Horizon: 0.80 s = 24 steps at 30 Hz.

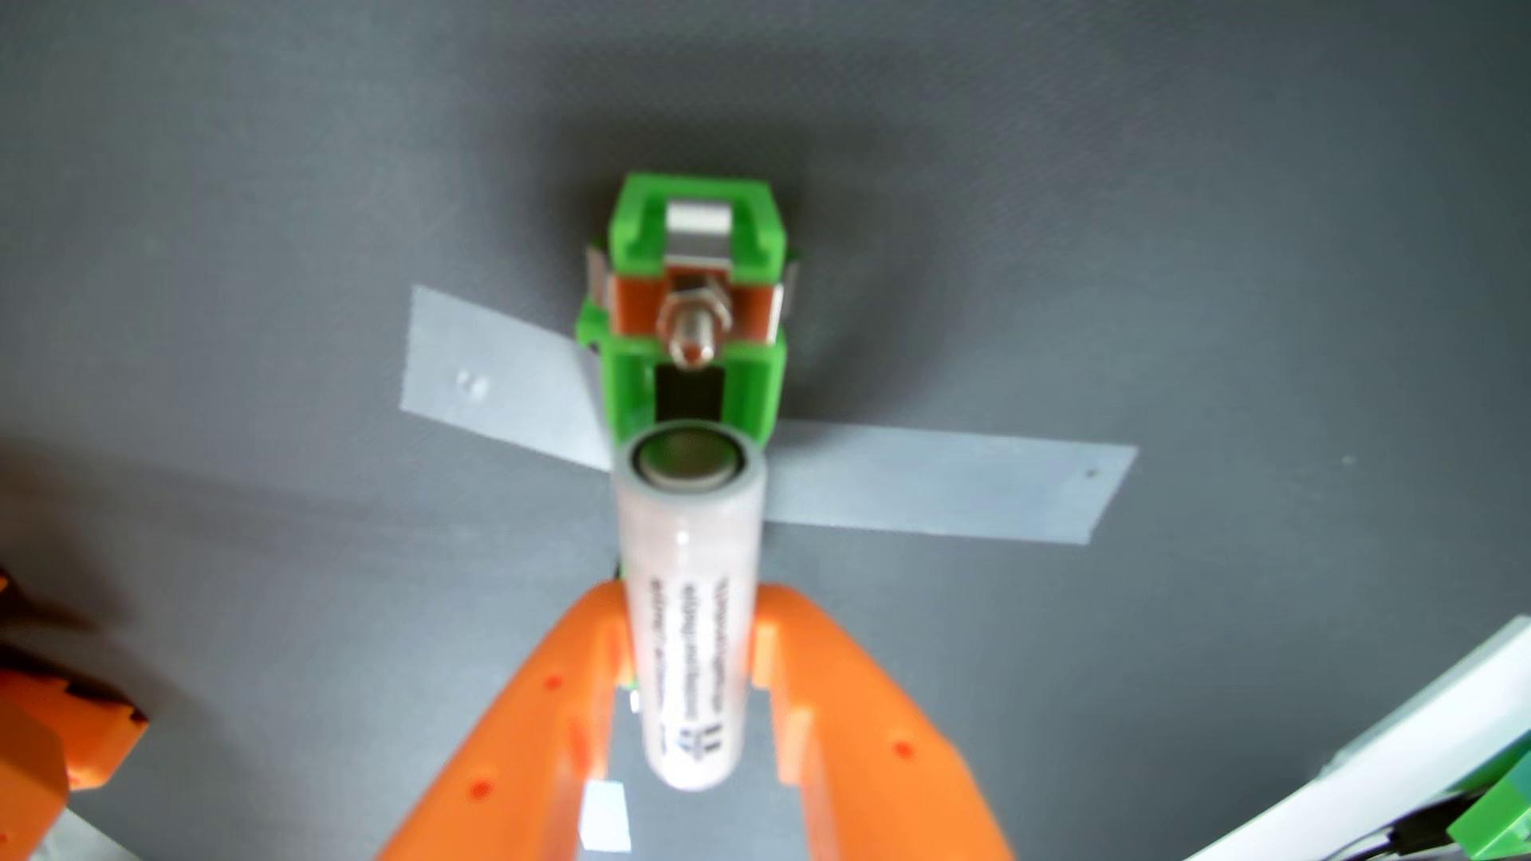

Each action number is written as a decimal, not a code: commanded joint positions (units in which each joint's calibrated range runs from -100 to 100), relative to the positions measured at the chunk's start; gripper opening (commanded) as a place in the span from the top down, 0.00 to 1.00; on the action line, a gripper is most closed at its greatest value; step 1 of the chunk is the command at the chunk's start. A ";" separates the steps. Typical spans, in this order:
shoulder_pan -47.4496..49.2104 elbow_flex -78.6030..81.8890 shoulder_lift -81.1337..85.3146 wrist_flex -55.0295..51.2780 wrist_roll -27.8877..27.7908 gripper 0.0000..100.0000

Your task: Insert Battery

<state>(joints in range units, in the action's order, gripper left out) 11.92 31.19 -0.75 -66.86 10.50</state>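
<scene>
In the wrist view I see my gripper (690, 617) closed on the battery (688, 604), its two orange fingers (580, 662) pressed against the cell's sides about midway along its length. The jaws stand only as far apart as the battery is thick. The battery is white with dark print running along it, and its round metal end is tilted up toward the camera.

The holder is green, sitting on the grey bench (1160, 207) and fixed by strips of pale tape (944, 484) running out to its left and right. Inside it I can make out a silver contact and a copper-coloured plate. The battery's metal end overlaps the holder's near edge in this view; the picture is soft, so I cannot tell whether the two touch. More orange parts show at the lower left edge, and white and green pieces at the lower right corner.
</scene>
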 commanded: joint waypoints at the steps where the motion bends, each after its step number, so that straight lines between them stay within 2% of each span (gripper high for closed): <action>1: 0.36 -0.26 0.29 0.14 0.16 0.98; 15: 0.59 -0.26 0.29 0.14 -0.30 0.97; 19: 0.59 -0.26 0.29 0.14 -0.30 0.92; 24: 0.59 -0.26 0.29 0.14 -0.30 0.90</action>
<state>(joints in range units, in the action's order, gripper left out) 12.49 31.19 -0.75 -66.95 10.45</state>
